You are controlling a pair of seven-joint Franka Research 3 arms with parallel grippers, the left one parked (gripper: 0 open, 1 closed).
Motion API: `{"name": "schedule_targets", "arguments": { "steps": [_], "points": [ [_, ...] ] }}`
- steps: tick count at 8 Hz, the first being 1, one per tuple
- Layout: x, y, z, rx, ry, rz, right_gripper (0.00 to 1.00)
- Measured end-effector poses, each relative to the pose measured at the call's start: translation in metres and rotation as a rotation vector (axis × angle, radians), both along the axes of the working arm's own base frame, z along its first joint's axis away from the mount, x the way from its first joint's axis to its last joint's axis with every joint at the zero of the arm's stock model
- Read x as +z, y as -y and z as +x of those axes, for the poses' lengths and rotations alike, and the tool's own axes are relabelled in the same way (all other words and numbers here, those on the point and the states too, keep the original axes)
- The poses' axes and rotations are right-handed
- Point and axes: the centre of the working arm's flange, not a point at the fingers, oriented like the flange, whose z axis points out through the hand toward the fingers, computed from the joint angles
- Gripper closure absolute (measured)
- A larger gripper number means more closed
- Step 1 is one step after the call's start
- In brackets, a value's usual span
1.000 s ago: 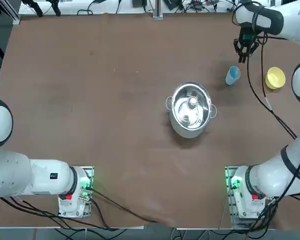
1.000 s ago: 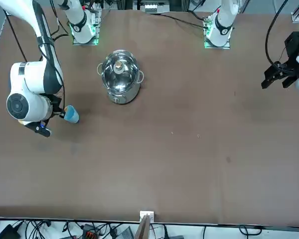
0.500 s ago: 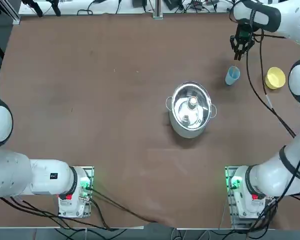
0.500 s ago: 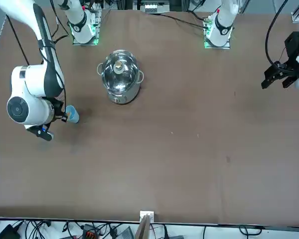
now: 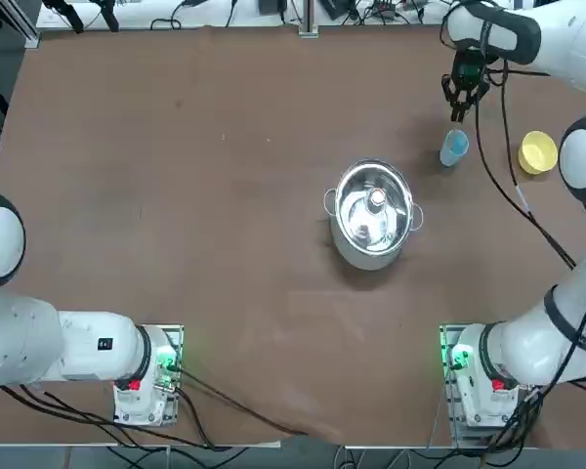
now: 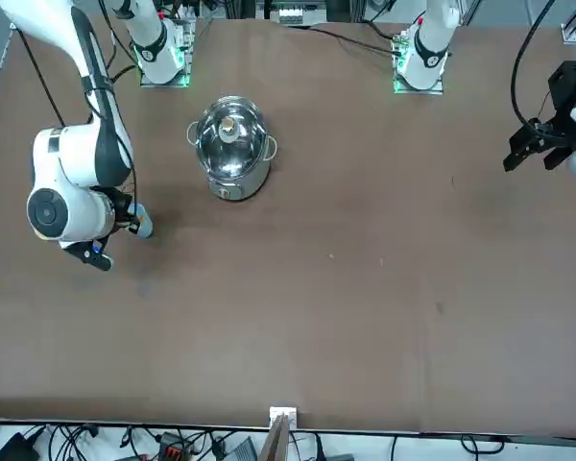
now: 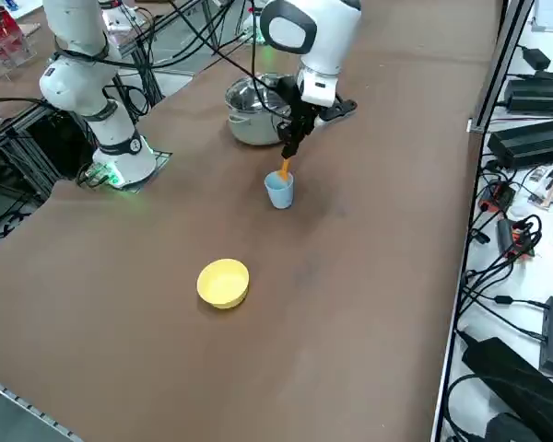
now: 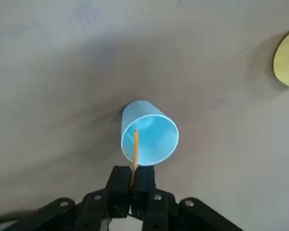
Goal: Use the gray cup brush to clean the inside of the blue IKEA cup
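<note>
A steel pot point(image 5: 373, 215) stands upright near the middle of the brown table point(image 5: 195, 195), with 2 small side handles and a round knob on top of its glass lid. A yellow bowl point(image 5: 537, 152) sits open side up near the table's right edge, well apart from the pot. Cables and black boxes point(image 7: 535, 92) lie beyond the table's far edge.

Right arm stretched out toward the table's far right corner, wrist pointing down. Right pincer point(image 8: 132, 188) hangs above the table, fingers point(image 8: 118, 185) clamped tight on the brush point(image 8: 135, 154), which is held upright.
</note>
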Motion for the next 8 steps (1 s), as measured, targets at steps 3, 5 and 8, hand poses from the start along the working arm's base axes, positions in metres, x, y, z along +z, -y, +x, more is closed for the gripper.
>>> {"name": "schedule_targets", "arguments": {
  "steps": [3, 5, 8],
  "points": [
    [0.003, 0.007, -0.004, -0.014, -0.044, -0.013, 0.96],
    [0.003, 0.024, -0.002, -0.034, -0.044, -0.028, 0.96],
    [-0.004, 0.046, 0.005, -0.057, -0.02, -0.04, 0.96]
  ]
}}
